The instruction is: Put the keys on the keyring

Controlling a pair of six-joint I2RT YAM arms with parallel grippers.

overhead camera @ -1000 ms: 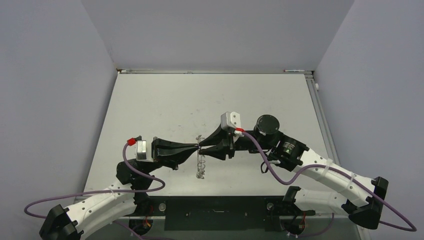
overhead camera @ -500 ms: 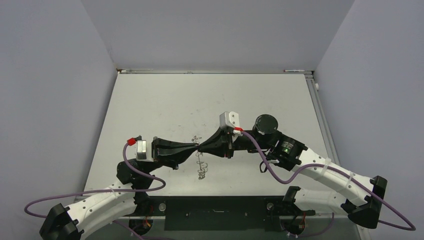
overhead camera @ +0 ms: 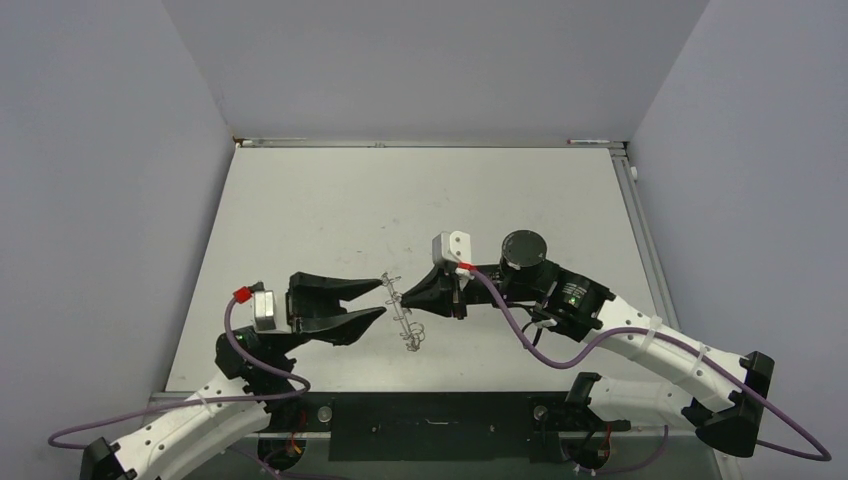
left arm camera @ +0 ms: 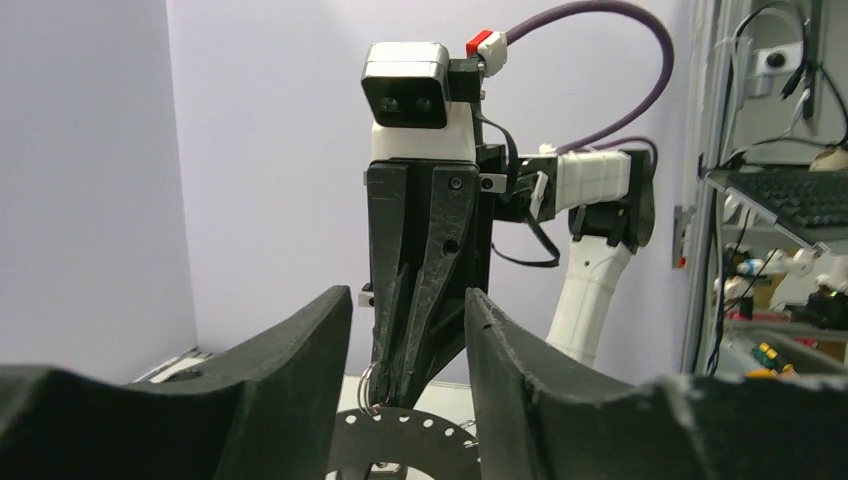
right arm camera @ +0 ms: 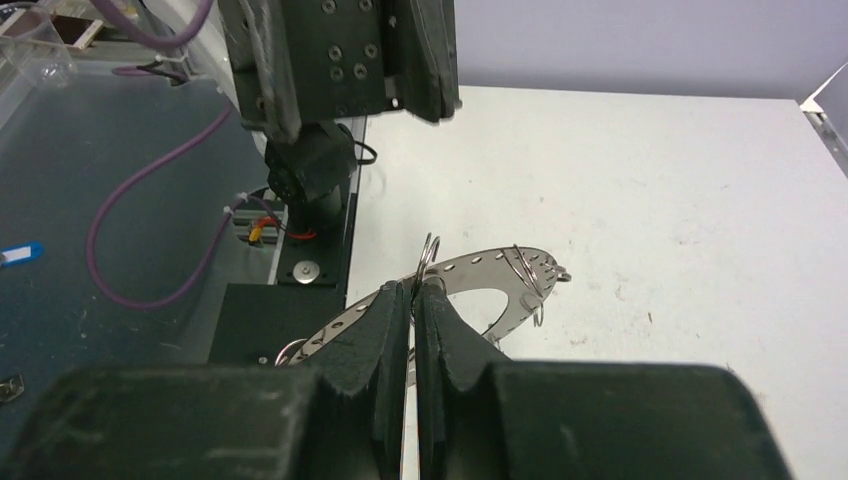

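The keyring (overhead camera: 407,325) is a flat grey ring with small holes and wire loops on its rim, seen edge-on from above. My right gripper (overhead camera: 403,297) is shut on a wire loop at the ring's rim and holds the ring off the table. The right wrist view shows the fingers (right arm camera: 390,320) pinched on that loop, with the ring (right arm camera: 480,268) beyond them. My left gripper (overhead camera: 384,298) is open, just left of the ring and apart from it. In the left wrist view the ring (left arm camera: 420,435) and the right gripper (left arm camera: 395,390) stand between my open left fingers (left arm camera: 300,380). No keys show.
The white table (overhead camera: 330,210) is walled at the back and on both sides. A black mounting plate (overhead camera: 430,425) runs along the near edge. The left arm's base and purple cable (right arm camera: 150,200) lie beyond the ring in the right wrist view.
My left gripper has opened, let go of the ring and drawn back to the left. My right gripper has closed with the ring in it.
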